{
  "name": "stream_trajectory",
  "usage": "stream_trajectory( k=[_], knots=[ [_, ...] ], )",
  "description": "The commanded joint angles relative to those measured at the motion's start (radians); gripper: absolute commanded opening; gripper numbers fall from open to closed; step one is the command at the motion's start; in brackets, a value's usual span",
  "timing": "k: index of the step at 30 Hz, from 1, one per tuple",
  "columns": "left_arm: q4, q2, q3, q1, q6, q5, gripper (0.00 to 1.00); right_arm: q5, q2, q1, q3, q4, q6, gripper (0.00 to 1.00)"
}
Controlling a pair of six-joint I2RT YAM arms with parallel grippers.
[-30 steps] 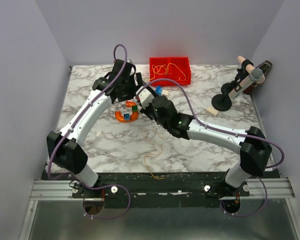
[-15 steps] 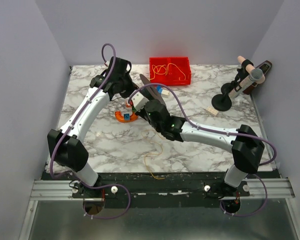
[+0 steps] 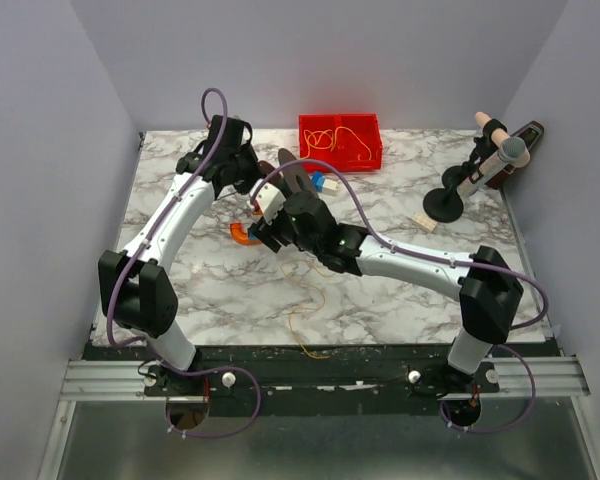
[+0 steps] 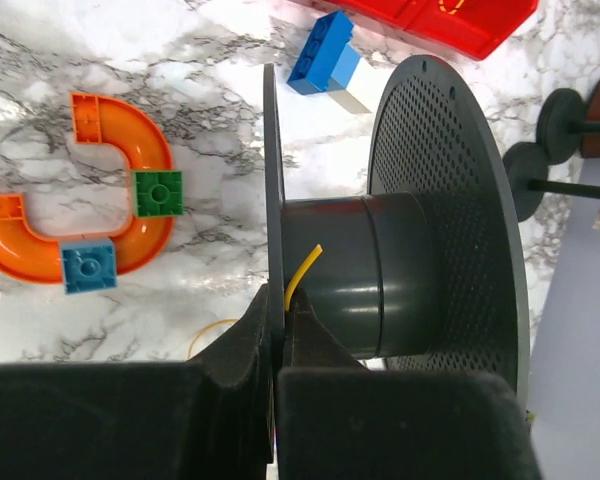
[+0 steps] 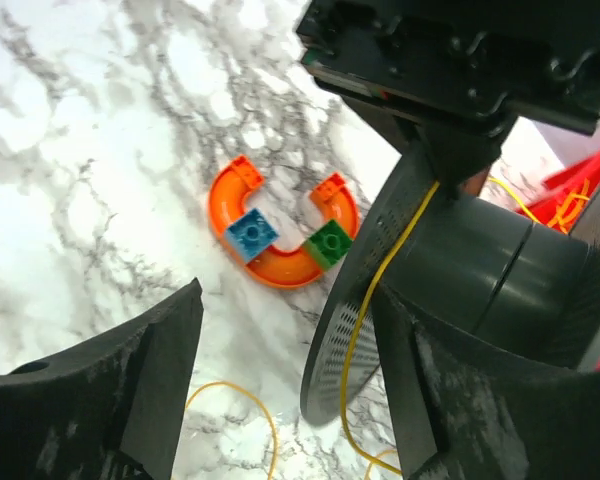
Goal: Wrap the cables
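Observation:
A dark grey spool (image 4: 420, 230) with perforated flanges hangs above the table. My left gripper (image 4: 278, 305) is shut on the edge of its thin near flange. The end of a thin yellow cable (image 4: 302, 272) pokes up between that flange and one finger, against the hub. My right gripper (image 5: 288, 300) is open; one finger (image 5: 450, 390) lies against the spool (image 5: 480, 270), and the cable (image 5: 365, 320) runs down over the flange to loops on the table (image 3: 305, 310). In the top view both grippers, left (image 3: 257, 185) and right (image 3: 270, 230), meet at the spool (image 3: 292, 172).
An orange curved track piece (image 3: 242, 235) with a blue and a green brick lies just under the grippers. A blue-white brick (image 3: 320, 182) sits behind the spool. A red bin (image 3: 340, 140) holding more yellow cables stands at the back. A microphone stand (image 3: 460, 185) is at the right.
My left gripper closed on the spool's flange. My right gripper, which was shut on the spool, has opened. Both arms and the spool shifted a little to the left.

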Motion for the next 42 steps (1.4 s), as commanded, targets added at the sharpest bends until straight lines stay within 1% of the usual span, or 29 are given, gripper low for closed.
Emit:
stream_trajectory(
  k=[1, 10, 17, 21, 23, 26, 28, 31, 34, 37, 39, 42],
  knots=[
    [-0.033, -0.014, -0.018, 0.025, 0.146, 0.098, 0.0, -0.108, -0.065, -0.032, 0.011, 0.005, -0.002, 0.78],
    [-0.028, -0.029, 0.029, 0.056, 0.163, 0.076, 0.0, -0.354, -0.255, -0.031, -0.077, -0.016, 0.018, 0.81],
    [-0.028, -0.043, 0.048, 0.059, 0.175, 0.084, 0.0, -0.377, -0.365, -0.058, -0.14, -0.036, 0.059, 0.82],
    [-0.031, -0.063, 0.083, 0.063, 0.191, 0.114, 0.0, -0.452, -0.436, -0.119, -0.202, -0.026, 0.088, 0.82],
    [-0.039, -0.075, 0.121, 0.072, 0.191, 0.142, 0.0, -0.505, -0.474, -0.182, -0.25, -0.009, 0.119, 0.82],
    [-0.044, -0.097, 0.211, 0.088, 0.198, 0.165, 0.0, -0.582, -0.513, -0.293, -0.317, 0.013, 0.192, 0.83],
    [-0.036, -0.123, 0.274, 0.089, 0.22, 0.15, 0.0, -0.576, -0.514, -0.336, -0.347, 0.005, 0.197, 0.83],
    [-0.056, -0.133, 0.385, 0.089, 0.248, 0.127, 0.0, -0.524, -0.481, -0.336, -0.365, -0.058, 0.107, 0.81],
    [-0.079, -0.138, 0.463, 0.089, 0.261, 0.122, 0.0, -0.499, -0.444, -0.333, -0.396, -0.157, 0.062, 0.78],
    [-0.096, -0.135, 0.512, 0.089, 0.268, 0.122, 0.0, -0.504, -0.434, -0.285, -0.436, -0.191, 0.023, 0.79],
    [-0.096, -0.135, 0.537, 0.089, 0.272, 0.119, 0.0, -0.533, -0.419, -0.242, -0.443, -0.24, -0.01, 0.79],
    [-0.102, -0.133, 0.571, 0.089, 0.281, 0.111, 0.0, -0.546, -0.359, -0.175, -0.43, -0.312, -0.048, 0.79]
  ],
)
